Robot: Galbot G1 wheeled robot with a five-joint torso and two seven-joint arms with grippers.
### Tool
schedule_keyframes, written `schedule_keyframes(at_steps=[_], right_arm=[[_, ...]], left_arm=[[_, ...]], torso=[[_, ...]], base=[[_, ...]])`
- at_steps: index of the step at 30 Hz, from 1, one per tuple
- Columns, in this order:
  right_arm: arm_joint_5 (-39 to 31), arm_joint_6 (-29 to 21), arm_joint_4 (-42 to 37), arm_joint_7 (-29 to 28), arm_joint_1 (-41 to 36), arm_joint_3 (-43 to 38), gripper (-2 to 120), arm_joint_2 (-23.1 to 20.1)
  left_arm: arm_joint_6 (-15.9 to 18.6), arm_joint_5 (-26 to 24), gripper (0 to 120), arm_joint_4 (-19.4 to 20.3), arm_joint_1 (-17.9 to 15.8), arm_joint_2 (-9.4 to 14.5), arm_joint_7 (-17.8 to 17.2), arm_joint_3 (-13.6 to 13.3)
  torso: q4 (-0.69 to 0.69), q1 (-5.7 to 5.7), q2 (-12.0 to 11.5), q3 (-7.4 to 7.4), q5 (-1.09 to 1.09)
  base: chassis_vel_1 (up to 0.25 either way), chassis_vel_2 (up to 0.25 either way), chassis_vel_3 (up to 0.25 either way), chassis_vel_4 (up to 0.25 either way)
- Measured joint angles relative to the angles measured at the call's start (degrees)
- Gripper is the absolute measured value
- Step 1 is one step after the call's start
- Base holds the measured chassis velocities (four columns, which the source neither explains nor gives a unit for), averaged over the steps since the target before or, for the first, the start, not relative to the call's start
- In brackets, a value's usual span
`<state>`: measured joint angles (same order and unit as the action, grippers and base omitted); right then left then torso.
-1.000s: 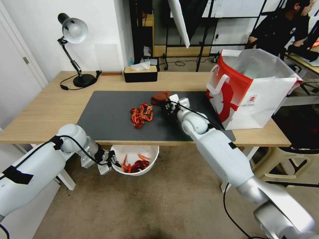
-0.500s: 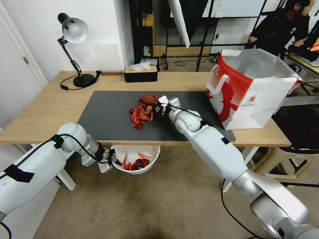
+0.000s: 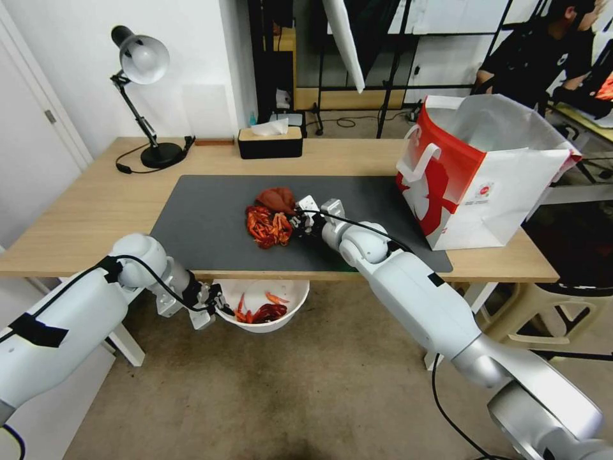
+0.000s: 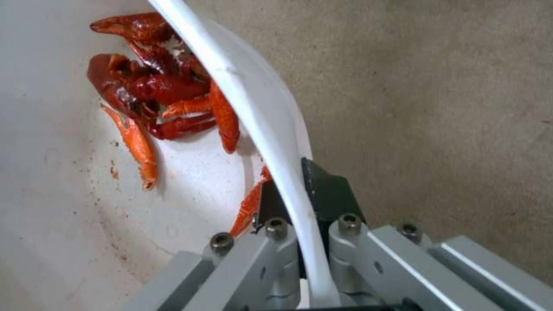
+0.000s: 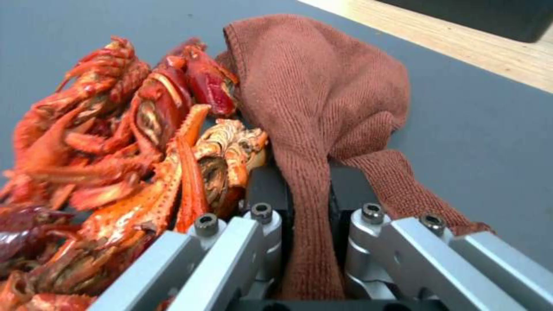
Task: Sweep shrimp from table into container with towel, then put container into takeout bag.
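A pile of red-orange shrimp (image 3: pixel 268 225) (image 5: pixel 115 142) lies on the dark mat of the table (image 3: pixel 89 211). My right gripper (image 3: pixel 300 223) (image 5: pixel 308 190) is shut on the rust-red towel (image 3: pixel 276 198) (image 5: pixel 322 99), which lies against the pile's far side. Below the table's front edge my left gripper (image 3: pixel 216 305) (image 4: pixel 300 203) is shut on the rim of the white container (image 3: pixel 281 292) (image 4: pixel 58 181), which holds several shrimp (image 3: pixel 262 313) (image 4: pixel 150 90). The takeout bag (image 3: pixel 491 172) stands open at the table's right end.
A black tissue box (image 3: pixel 269 140) and a desk lamp (image 3: pixel 143 96) stand along the table's far edge. A stool (image 3: pixel 549 313) sits on the floor to the right.
My right gripper has dragged the towel leftward and toward the front edge, up against the shrimp pile, nudging the pile slightly. The container has risen a little closer to the table edge.
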<state>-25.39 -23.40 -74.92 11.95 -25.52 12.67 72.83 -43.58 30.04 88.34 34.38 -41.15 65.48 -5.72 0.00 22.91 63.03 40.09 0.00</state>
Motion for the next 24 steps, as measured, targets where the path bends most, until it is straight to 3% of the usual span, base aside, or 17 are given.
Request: schedule_keyframes(at_steps=[24], right_arm=[[-2.3, -0.93, -11.14, -0.15, -5.55, 2.06, 8, -5.21]], left_arm=[[0.33, -0.45, 0, -0.38, -1.06, -0.27, -0.12, -0.43]], torso=[[0.0, 0.0, 0.0, 0.01, 0.0]], base=[[0.0, 0.0, 0.0, 0.0]])
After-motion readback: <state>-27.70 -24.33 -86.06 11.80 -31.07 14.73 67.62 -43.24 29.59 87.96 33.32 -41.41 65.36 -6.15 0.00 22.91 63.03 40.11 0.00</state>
